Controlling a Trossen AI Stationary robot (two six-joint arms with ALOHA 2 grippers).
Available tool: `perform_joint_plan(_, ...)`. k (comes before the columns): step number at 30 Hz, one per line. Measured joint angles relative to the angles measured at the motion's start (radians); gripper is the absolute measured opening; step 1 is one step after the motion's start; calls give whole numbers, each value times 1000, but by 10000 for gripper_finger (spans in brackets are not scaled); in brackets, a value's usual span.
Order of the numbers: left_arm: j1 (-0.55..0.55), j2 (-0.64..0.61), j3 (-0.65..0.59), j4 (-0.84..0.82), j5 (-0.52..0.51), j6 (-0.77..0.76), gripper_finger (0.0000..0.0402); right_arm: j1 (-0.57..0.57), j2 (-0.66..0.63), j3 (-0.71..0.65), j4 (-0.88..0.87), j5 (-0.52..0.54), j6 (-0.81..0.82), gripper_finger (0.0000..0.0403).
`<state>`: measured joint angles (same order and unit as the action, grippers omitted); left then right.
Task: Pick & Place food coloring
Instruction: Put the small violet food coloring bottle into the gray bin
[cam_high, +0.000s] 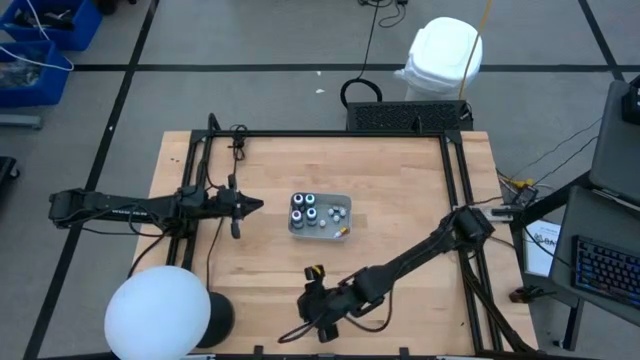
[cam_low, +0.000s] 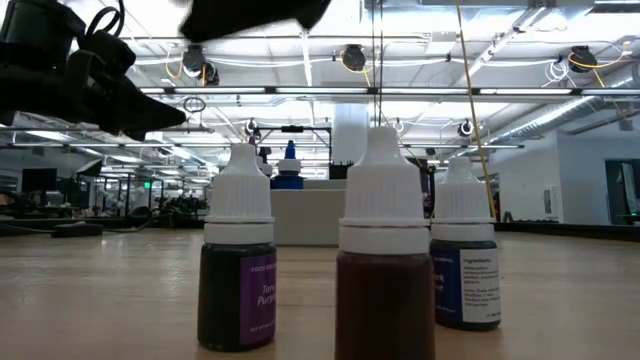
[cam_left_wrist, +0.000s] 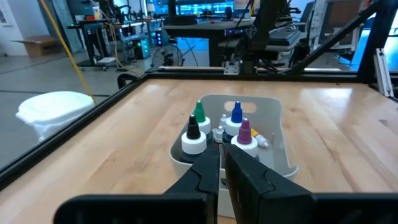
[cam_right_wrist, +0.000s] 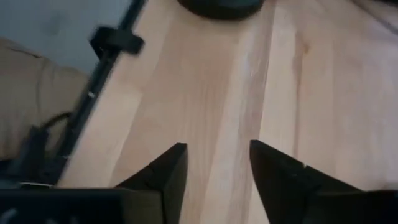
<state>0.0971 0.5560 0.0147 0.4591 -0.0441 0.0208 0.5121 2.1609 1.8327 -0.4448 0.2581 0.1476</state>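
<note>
At the table's near edge we see the right gripper (cam_high: 318, 322) low over bare butcher-block wood (cam_right_wrist: 211, 93), its two dark wedge-shaped fingers (cam_right_wrist: 168, 171) spread apart with nothing between them. Farther in, at mid-table, the food coloring (cam_high: 305, 210) bottles stand upright in a shallow white plastic tray (cam_high: 343, 202) with rounded corners. From table height we make out three of the bottles, with white conical caps, dark contents and paper labels. Beside the tray, the left gripper (cam_high: 245, 206) hovers, slim black fingers (cam_left_wrist: 205, 177) nearly closed, gripping nothing, pointing at the tray.
</note>
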Motion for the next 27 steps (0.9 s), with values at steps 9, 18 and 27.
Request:
perform_joint_plan(9,0,0,0,-36,1,0,31,52,32,2,-29,-80,108,185)
perform_joint_plan(18,0,0,0,-39,1,-1,31,83,75,3,-22,-15,124,181)
perform_joint_plan(27,0,0,0,-39,1,-9,31,62,113,2,-22,-4,139,181)
